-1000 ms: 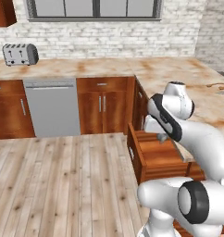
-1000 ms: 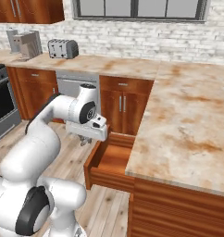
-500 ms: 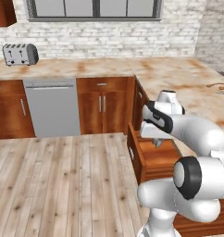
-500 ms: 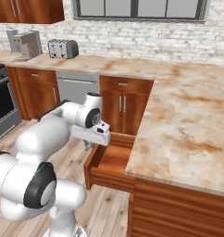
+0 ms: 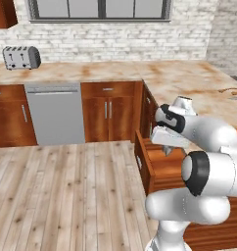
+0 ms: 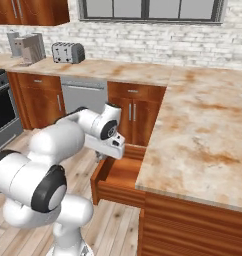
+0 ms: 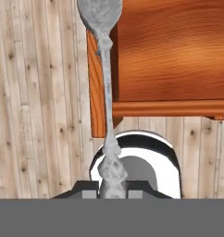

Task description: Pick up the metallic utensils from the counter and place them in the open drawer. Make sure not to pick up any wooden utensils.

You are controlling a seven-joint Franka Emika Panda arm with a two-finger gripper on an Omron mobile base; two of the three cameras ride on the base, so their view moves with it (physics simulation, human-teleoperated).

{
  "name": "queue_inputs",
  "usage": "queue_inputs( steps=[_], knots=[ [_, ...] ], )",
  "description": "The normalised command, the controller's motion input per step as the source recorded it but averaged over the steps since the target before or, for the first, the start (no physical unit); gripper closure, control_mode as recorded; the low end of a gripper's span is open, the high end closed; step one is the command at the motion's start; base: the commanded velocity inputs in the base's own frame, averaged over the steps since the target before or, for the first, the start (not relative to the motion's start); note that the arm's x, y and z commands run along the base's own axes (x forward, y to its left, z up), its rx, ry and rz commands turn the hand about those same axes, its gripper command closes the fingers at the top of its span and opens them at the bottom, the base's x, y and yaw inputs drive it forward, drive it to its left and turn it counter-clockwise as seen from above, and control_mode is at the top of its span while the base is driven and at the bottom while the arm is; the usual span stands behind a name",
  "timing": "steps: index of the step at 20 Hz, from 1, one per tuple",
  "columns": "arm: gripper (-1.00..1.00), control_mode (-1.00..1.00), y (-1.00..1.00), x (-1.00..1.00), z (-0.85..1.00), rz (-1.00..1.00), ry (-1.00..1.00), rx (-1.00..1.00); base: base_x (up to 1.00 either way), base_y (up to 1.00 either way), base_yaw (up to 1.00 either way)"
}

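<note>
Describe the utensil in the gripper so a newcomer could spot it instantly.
Find the open drawer jutting from the reddish-brown cabinets below the marbled counter. Over its front corner the gripper holds a grey metal spoon, its bowl pointing away from the hand. It is grey, not wood-coloured like the drawer.

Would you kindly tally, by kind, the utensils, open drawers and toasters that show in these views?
Grey metal spoon, held in the gripper: 1
Open reddish-brown wooden drawer: 1
Silver toaster on the beige marbled counter: 1
Total: more than 3, as other utensils lie on the counter
</note>
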Motion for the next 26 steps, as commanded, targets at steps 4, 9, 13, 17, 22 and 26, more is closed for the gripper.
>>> queue_inputs(
  steps=[4, 9, 13, 17, 22, 26],
  knots=[
    [1.00, -1.00, 0.00, 0.30, -0.52, 0.00, 0.04, 0.00, 0.00, 0.00, 0.00],
    [1.00, -1.00, 0.00, 0.63, -0.37, 0.00, 0.00, 0.00, 0.00, 0.00, 0.00],
    [1.00, -1.00, -0.01, 0.76, -0.11, 0.00, 0.00, 0.00, 0.00, 0.00, 0.00],
    [1.00, -1.00, -0.08, 0.34, -0.05, 0.00, 0.02, 0.01, 0.00, 0.00, 0.00],
    [1.00, -1.00, -0.06, 0.04, -0.26, 0.00, 0.02, 0.03, 0.00, 0.00, 0.00],
    [1.00, -1.00, 0.00, 0.05, -0.47, 0.00, -0.01, 0.07, 0.00, 0.00, 0.00]
  ],
)
